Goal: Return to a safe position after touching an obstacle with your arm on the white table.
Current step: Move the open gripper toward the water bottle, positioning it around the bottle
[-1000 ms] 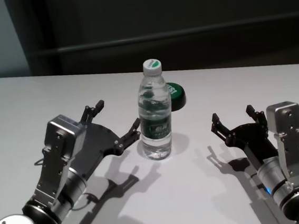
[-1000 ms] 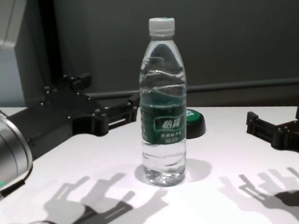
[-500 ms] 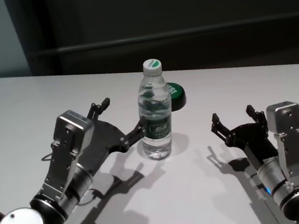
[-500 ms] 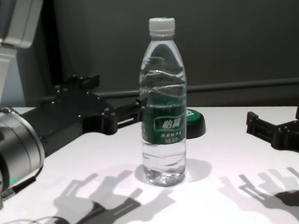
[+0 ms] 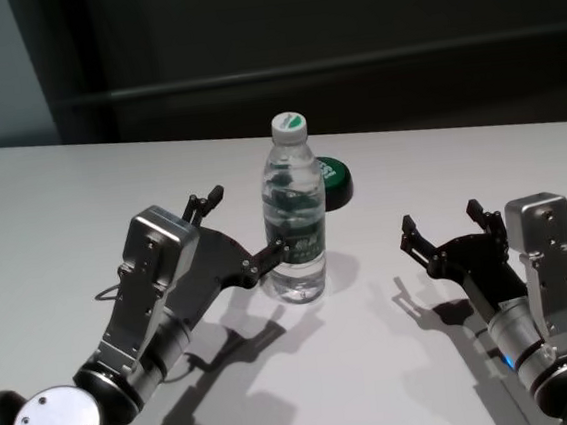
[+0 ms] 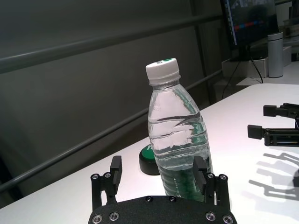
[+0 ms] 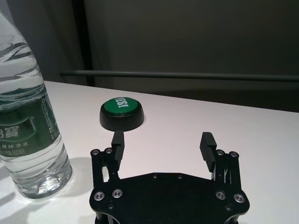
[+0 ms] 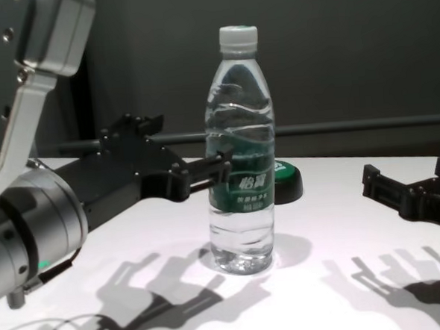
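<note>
The left gripper [image 5: 243, 229] has its two black fingers spread wide. One fingertip [image 8: 221, 163] is at the green label of the bottle [image 5: 292, 210] and seems to touch it, while the other finger [image 5: 206, 201] points free behind, away from the bottle. In the left wrist view the bottle [image 6: 178, 153] stands right in front of the gripper [image 6: 159, 171], close to one finger.

The bottle is tall and of clear plastic, with a white screw cap, a dark green label with white writing, and water inside. It stands upright near the middle of the white table [image 5: 52, 205].

Just behind the bottle, a little to the right, lies a low round black disc with a green top [image 5: 335, 181].

The right gripper [image 5: 444, 226] rests low over the table, well apart from the bottle on the right side, also with fingers spread and holding nothing. In its wrist view the disc [image 7: 121, 113] lies ahead of the fingers [image 7: 118, 139].
</note>
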